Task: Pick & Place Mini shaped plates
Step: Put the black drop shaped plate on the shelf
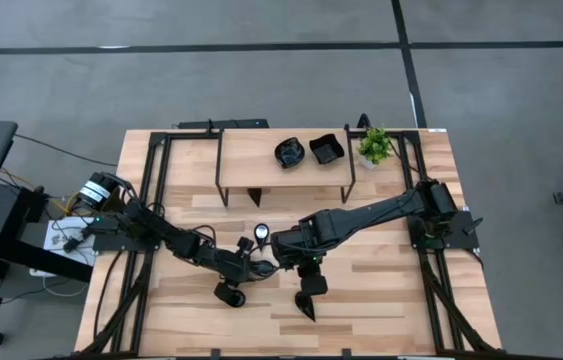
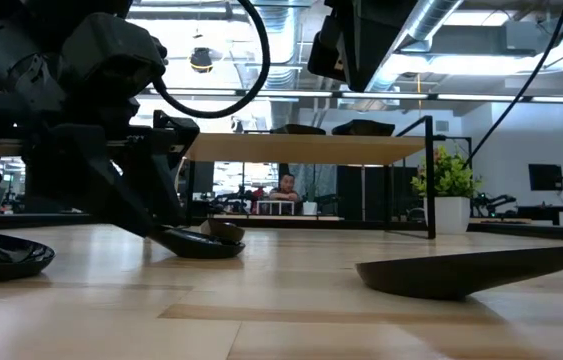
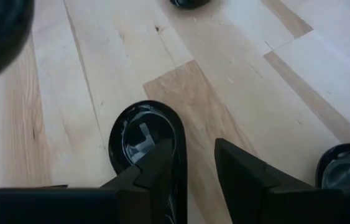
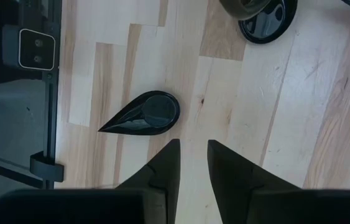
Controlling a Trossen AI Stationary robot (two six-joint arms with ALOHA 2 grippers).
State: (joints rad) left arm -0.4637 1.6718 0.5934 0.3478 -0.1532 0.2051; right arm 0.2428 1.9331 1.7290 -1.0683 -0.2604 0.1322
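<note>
**A:** The pale wood table (image 1: pixel 391 295) is sitting on grey floor, and a shelf (image 1: pixel 246 155) is standing at its far edge, carrying two bowls (image 1: pixel 290 152) beside a plant (image 1: pixel 374 146).

**B:** Beyond it a person (image 2: pixel 284 185) is sitting, half hidden by the shelf frame.

**A:** The left gripper (image 3: pixel 193 146) is working near the table's middle, fingers parted, one finger lying over an oval plate (image 3: pixel 140 134). I cannot tell whether it is touching the rim.

**B:** The right gripper (image 4: pixel 193 144) is hovering just right of it, fingers slightly apart and grasping nothing, over a teardrop plate (image 4: pixel 143 115).

**A:** A round plate (image 1: pixel 229 294) is lying near-left, partly hidden by the arm.
</note>
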